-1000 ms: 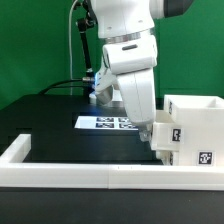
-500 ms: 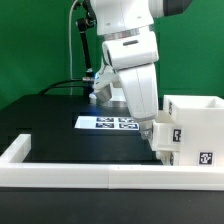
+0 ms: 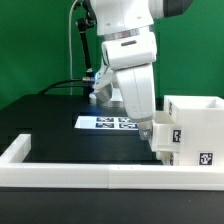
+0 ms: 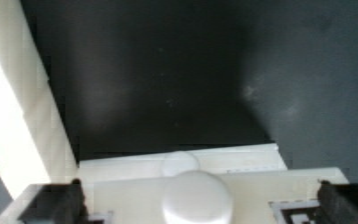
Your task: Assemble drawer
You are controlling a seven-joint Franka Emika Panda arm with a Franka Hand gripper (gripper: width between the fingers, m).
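Hand (image 3: 147, 131) hangs released, fingers spread (a white knob between them), beside the drawer case (image 3: 192, 128) on the counter (image 3: 50, 118).

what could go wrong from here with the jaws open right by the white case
1. The gripper hangs open low beside the case; a sideways move could shove the case along the table rather than grip it.
2. In the wrist view a white part sits between the fingers; closing off-centre might tilt it.
3. The rail lies close, leaving little room.

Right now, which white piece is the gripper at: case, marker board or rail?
The case, the tall open-topped box at the exterior view's right; the gripper is down against its side. The marker board and rail lie apart.
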